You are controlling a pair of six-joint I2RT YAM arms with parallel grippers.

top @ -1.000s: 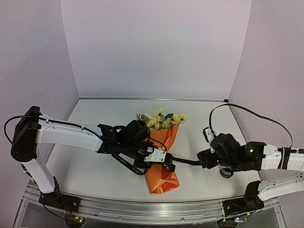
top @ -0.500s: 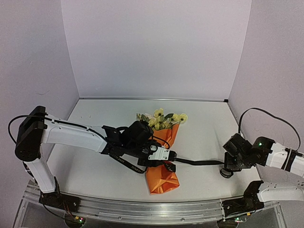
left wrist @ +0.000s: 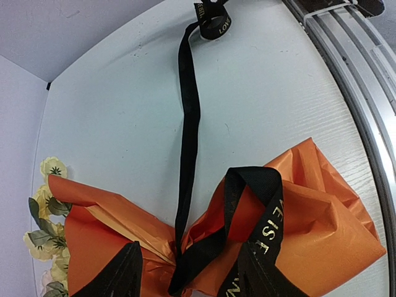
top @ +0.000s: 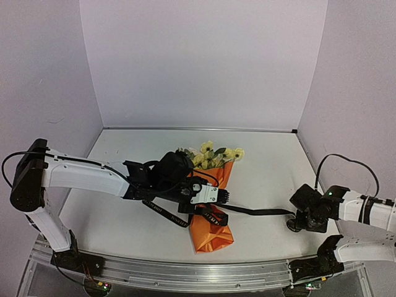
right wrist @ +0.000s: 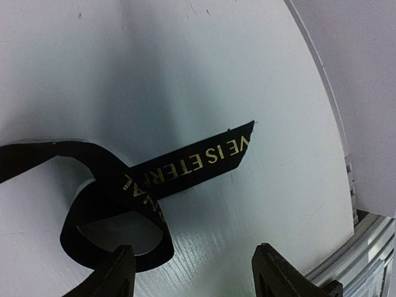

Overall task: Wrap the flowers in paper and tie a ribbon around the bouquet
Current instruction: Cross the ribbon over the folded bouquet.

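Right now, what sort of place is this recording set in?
Probably a robot test booth: plain pale walls box in a white table, and two robot arms are mounted on a metal rail at its near edge.

Reads "VE IS ETER" in gold capitals on the cut end of the long narrow black fabric ribbon [right wrist: 198, 162], pointing toward 2 o'clock in the right wrist view. Continues onto the curl at 7 o'clock with folded letters, not legible in full. Shows "LOVE" on the ribbon's curled far end at 12 o'clock in the left wrist view, and "VE IS" on the loop lying over the crinkled bright orange paper [left wrist: 328, 229] at 5 o'clock. Too small to read from the top camera.
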